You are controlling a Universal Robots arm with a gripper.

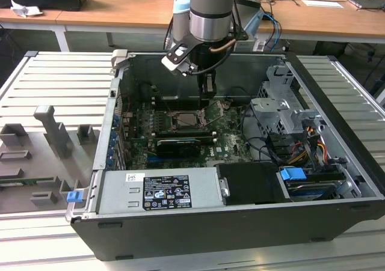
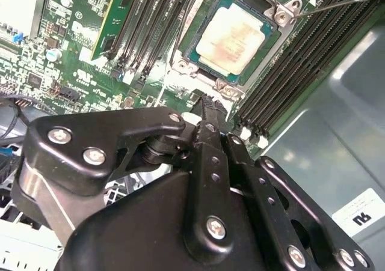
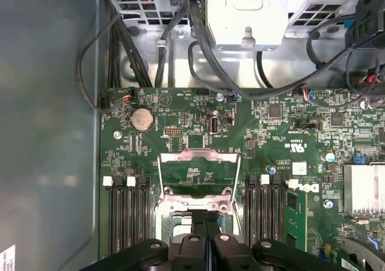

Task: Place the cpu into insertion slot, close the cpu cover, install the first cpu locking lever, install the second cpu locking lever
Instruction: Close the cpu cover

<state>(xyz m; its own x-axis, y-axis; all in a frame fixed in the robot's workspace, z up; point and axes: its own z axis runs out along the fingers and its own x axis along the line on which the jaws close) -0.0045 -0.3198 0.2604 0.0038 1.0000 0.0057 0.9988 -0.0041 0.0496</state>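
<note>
Green motherboard (image 3: 180, 121) fills the floor of an open black computer case (image 1: 337, 181) that lies on a slatted metal surface (image 1: 54, 85). A grey power supply (image 1: 159, 190) sits along the case's near edge. The cpu (image 2: 231, 39), with its pale tan-silver face up, lies seated flat in the insertion slot (image 2: 274, 39), between rows of long black memory slots (image 3: 126, 211) on either side. The cpu cover (image 3: 198, 157), a silvery frame with a cut-out centre, stands raised on its hinge at the edge of the slot and is not closed over the chip. A thin wire locking lever (image 2: 343, 3) angles up past one corner of the socket, unlatched. The gripper (image 3: 206, 214) hangs over the board just beside the socket, on the side near the raised cover. Its two black fingers (image 2: 207, 157) are pressed together with nothing between them, and the tips are clear of the chip. In the exterior view the arm comes down from the far side and the gripper (image 1: 208, 91) hovers above the far middle of the case. A round coin battery (image 3: 142, 119) sits on the board beyond the cover, and grey fixture blocks (image 1: 54, 130) stand on the surface toward the exterior view's left.
</note>
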